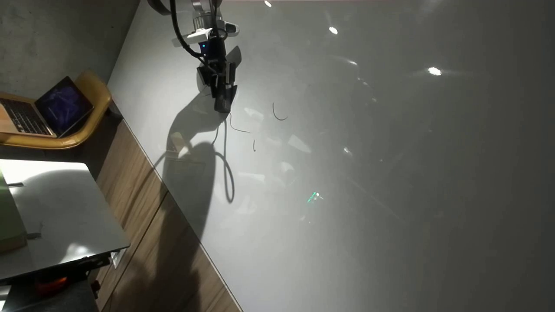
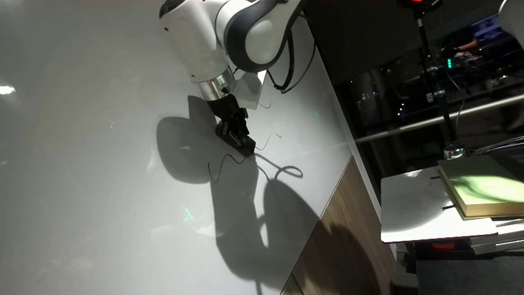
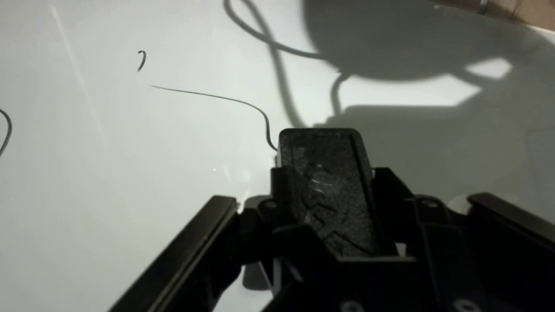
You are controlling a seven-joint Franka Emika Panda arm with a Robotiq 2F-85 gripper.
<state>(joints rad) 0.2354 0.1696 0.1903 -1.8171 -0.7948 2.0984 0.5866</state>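
Eraser clasped on both sides by the gripper; far end held against the white surface; thin line met at eraser's side; short stroke seen nearby.

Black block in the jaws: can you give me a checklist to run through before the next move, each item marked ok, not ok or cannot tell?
1. Black block gripped: ok, it sits between the jaws in the wrist view.
2. Black block flat on the white surface: cannot tell, its underside is hidden.
3. White surface free of marks near the block: not ok, a curved line runs up to its edge and a short mark lies apart from it.
4. Cable clear of the block: ok, it loops beside the arm.
5. Laptop off the white surface: ok, it rests on the yellow chair.
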